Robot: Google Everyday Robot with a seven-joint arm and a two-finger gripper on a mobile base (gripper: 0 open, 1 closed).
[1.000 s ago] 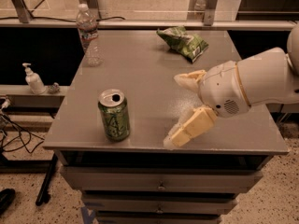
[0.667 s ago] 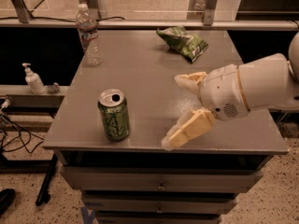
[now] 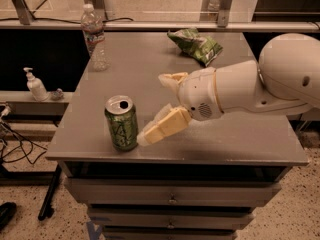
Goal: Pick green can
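The green can (image 3: 121, 123) stands upright near the front left edge of the grey table (image 3: 235, 139). It has a silver top with an open pull-tab hole and pale lettering on its side. My gripper (image 3: 152, 109) comes in from the right on a white arm and is open. Its near finger (image 3: 162, 127) has its tip just right of the can, almost touching its side. The far finger (image 3: 172, 79) is behind and further right, above the table. Nothing is held.
A clear plastic bottle (image 3: 94, 36) stands at the table's back left. A green-and-white snack bag (image 3: 195, 45) lies at the back centre-right. A soap dispenser (image 3: 36, 85) sits on a lower ledge to the left. Drawers (image 3: 172, 199) are below the tabletop.
My gripper has moved left toward the green can, and its near finger is now close beside it. The can, bottle and bag have not moved.
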